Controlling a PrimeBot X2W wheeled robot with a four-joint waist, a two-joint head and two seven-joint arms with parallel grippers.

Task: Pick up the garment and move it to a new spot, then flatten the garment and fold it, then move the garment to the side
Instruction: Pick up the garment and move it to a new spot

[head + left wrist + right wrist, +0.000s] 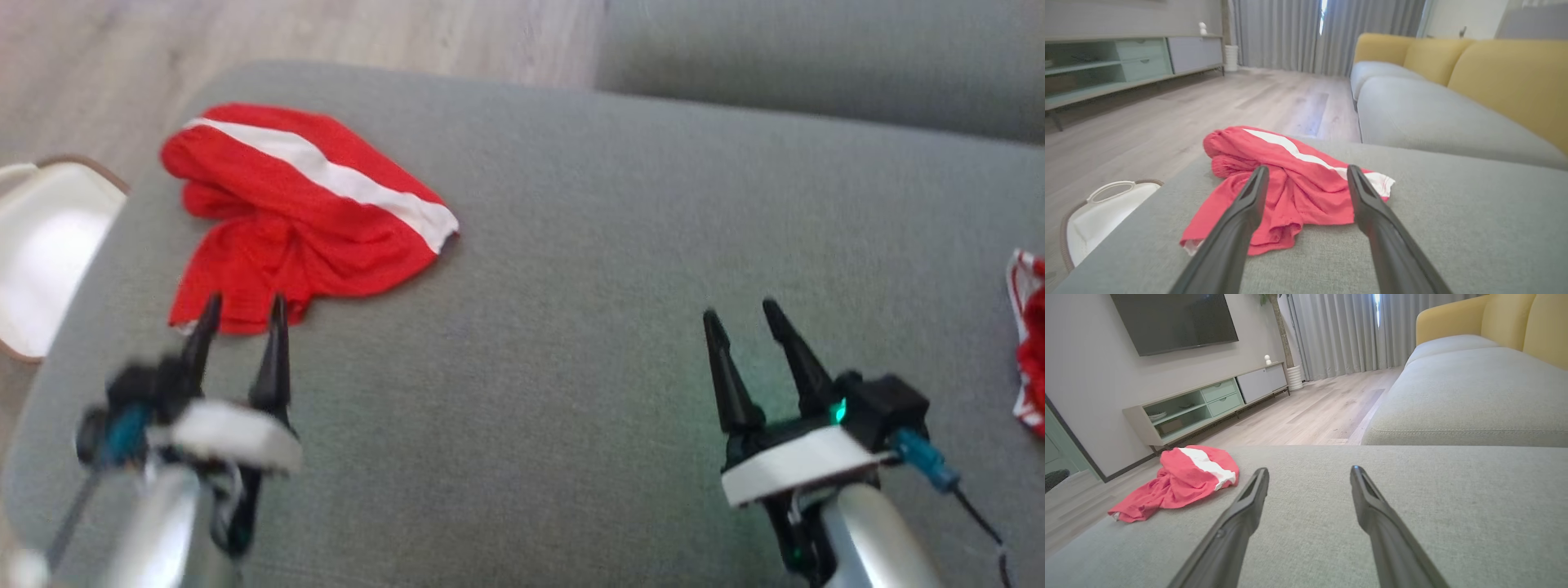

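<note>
**Head view.**
- Item: garment, red with a white stripe. It lay bunched on the far left part of the grey cushion, close to the edge beside a white basket.
- Step judged in hand: the first pick-up.
- Handling note: the pinch would best land on a raised fold rather than the thin near hem. It should take several layers, and the cloth should be lifted clear before it is carried toward the bare middle of the cushion.
- Left gripper: blurred, fingers spread wide, nothing between them, tips at the garment's near hem.
- Right gripper: fingers spread wide, empty, over bare cushion, well apart from the garment.
- Also noted: a second red-and-white cloth at the right edge.

**Left wrist view.**
- The garment sat straight ahead and was framed by the open fingers.
- Whether the tips touched the cloth could not be told.
- Handling note: the thick folded ridge under the stripe looked the surest hold.

**Right wrist view.**
- The right gripper was wide open and held nothing, above plain cushion.
- The garment lay off to that view's left, well apart from the fingers.
</note>
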